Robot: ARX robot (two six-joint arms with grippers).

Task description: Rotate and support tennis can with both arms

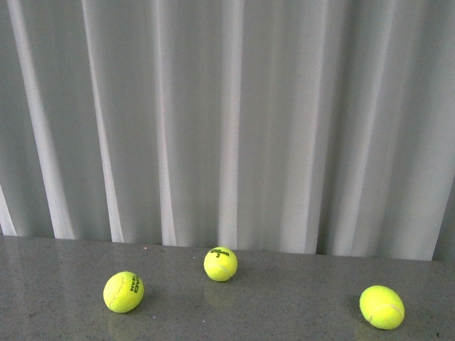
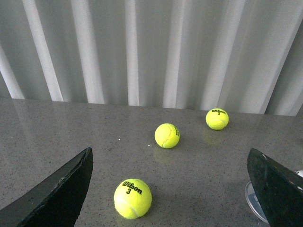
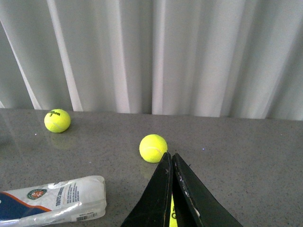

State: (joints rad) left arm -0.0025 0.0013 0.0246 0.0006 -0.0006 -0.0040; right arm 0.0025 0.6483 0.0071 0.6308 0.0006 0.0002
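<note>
in the right wrist view the tennis can (image 3: 52, 201) shows only one end. the rest runs off the frame's edge, and the small print on its label is too fine to read. between the nearly touching jaws of the right pincer (image 3: 171, 154) a yellow-green sliver (image 3: 170, 215) shows, too narrow to identify. in the left wrist view a clear round rim (image 2: 252, 201) peeks out beside one jaw of the wide-spread left pincer (image 2: 169, 151), mostly hidden by that jaw and cut by the frame's edge.
</note>
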